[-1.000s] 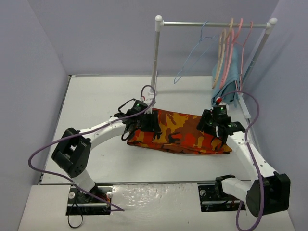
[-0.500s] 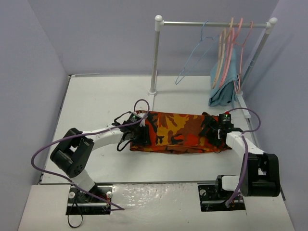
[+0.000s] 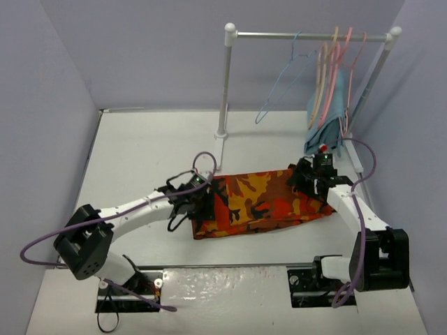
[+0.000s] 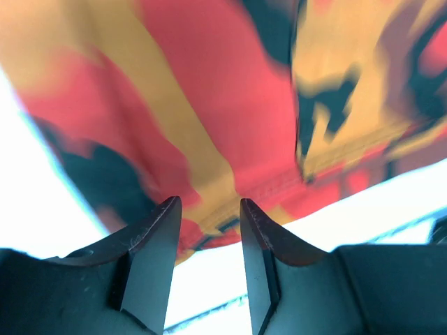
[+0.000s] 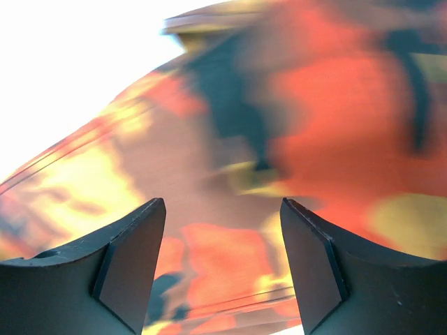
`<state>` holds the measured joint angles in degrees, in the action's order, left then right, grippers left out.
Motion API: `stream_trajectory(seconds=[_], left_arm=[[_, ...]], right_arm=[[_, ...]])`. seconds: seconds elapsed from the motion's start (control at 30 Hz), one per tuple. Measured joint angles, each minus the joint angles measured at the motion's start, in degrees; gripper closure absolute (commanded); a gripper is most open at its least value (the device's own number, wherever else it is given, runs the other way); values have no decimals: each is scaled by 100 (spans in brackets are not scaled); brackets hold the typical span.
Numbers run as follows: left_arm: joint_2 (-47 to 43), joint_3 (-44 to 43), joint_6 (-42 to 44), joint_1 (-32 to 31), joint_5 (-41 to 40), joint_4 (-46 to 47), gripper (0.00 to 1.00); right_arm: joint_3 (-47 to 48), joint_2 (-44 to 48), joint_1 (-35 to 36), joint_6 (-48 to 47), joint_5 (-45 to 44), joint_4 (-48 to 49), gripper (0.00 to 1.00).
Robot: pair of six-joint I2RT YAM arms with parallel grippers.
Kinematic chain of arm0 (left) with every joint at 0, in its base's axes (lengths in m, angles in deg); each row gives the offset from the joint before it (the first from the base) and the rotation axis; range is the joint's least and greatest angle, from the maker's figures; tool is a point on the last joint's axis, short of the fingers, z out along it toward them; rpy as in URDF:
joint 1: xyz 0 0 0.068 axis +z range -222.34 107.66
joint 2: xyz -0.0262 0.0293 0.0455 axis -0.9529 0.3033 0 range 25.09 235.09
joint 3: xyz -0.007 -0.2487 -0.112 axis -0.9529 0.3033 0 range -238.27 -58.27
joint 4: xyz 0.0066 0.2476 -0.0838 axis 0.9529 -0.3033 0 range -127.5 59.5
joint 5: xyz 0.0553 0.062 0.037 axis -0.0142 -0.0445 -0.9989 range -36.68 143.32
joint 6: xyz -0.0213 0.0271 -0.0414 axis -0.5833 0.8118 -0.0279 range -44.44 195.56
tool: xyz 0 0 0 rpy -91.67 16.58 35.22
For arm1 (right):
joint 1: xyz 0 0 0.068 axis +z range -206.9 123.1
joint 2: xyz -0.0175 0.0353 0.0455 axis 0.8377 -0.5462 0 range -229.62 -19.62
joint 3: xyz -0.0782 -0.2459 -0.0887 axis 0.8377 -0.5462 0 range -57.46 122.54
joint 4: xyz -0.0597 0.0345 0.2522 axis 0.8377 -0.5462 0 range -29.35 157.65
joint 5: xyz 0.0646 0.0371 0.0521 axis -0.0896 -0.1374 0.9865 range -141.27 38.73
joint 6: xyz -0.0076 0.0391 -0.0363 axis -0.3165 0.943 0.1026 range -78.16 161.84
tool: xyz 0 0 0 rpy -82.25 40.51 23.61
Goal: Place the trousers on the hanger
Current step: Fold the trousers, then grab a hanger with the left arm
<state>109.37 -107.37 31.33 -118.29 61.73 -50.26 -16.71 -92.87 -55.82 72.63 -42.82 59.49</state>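
Since half a second ago, the left end of the trousers (image 3: 262, 202) has swung toward the near edge of the worktop (image 3: 140, 146), so the folded bundle now lies slanted, with its right end farther back. You will find the trousers flat on the worktop, right of centre, between the two arms. The left pincer (image 4: 208, 202) sits at the garment's left end, jaws partly apart and the hem at their tips; you cannot tell whether it grips the fabric. The right pincer (image 5: 222, 202) is released, jaws wide, over the right end of the trousers. The hanger (image 3: 276, 87) hangs on the rail (image 3: 272, 33) toward the far right corner, well apart from the trousers.
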Motion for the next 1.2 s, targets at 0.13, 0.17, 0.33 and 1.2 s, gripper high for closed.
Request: stream_trajectory(seconds=[0.13, 0.17, 0.33, 1.2], left_arm=[[-394, -447, 200, 697, -233, -171, 64], [-400, -562, 264, 881, -253, -141, 65], [58, -811, 689, 1487, -157, 281, 73], [528, -1991, 1329, 2160, 208, 111, 22]], right_arm=[[18, 327, 496, 18, 342, 391, 52], [-7, 339, 529, 61, 411, 567, 55], [-335, 27, 534, 295, 513, 1551, 76], [294, 717, 41, -35, -564, 713, 34]])
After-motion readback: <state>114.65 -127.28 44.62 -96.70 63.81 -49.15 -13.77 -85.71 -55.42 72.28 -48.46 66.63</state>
